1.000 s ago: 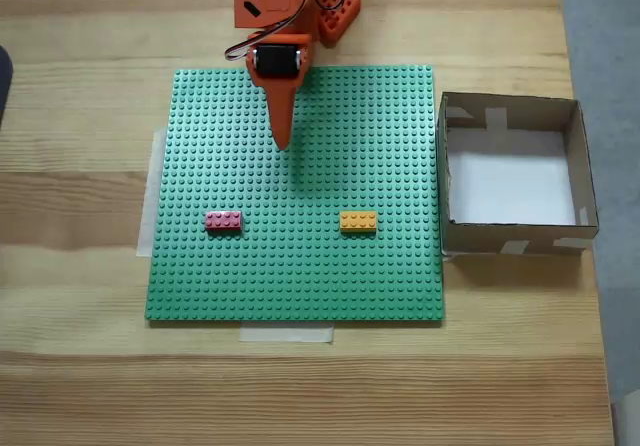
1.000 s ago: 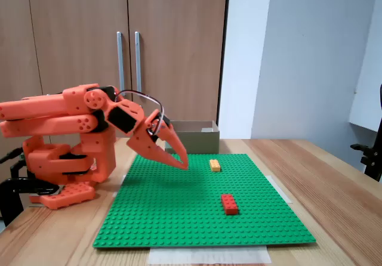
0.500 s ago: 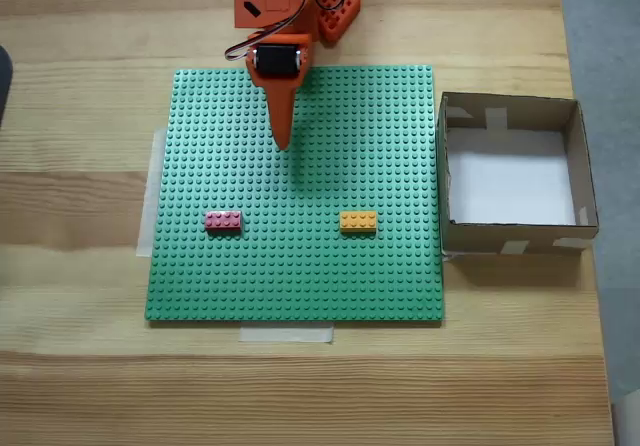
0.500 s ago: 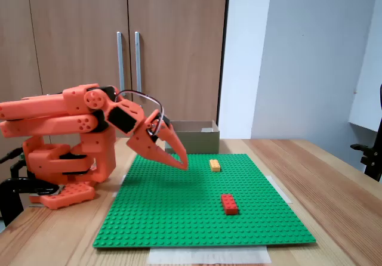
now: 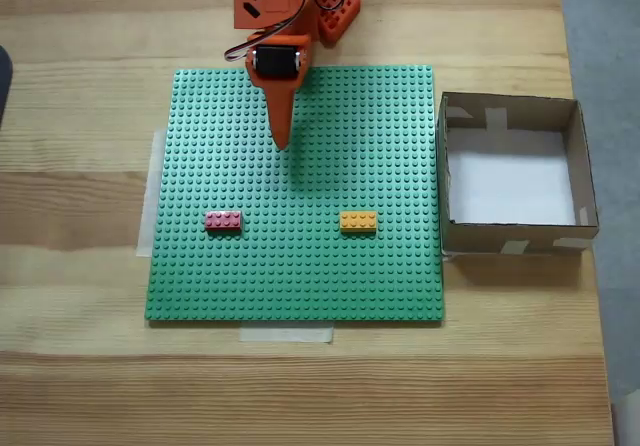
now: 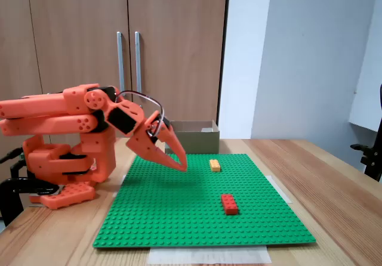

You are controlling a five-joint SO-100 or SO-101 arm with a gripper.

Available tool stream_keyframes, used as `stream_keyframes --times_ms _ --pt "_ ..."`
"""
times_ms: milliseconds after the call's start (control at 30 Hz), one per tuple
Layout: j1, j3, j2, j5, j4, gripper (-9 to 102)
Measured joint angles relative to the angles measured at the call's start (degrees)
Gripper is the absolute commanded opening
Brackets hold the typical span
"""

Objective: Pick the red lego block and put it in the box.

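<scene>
The table [image 5: 80, 366] is pale wood with visible grain and a smooth, slightly shiny finish. The green baseplate [image 5: 300, 266] looks like hard plastic, covered with small studs, a little glossy. The red lego block [image 5: 223, 220] and the orange brick [image 5: 358, 221] are the same studded plastic. The box [image 5: 510, 236] is matt brown cardboard with a white paper-like floor and pale tape strips. The arm [image 6: 65, 123] and its gripper [image 6: 181, 166] are matt orange plastic. The cupboard doors [image 6: 71, 39] look like smooth wood with metal handles [image 6: 121, 57].
</scene>
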Motion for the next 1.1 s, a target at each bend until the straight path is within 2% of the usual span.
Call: stream_keyframes --times_ms 467,1100 --pt "0.0 -10.46 -12.74 -2.55 1.76 -1" --pt "5.98 -39.46 -40.69 -8.44 14.15 -1"
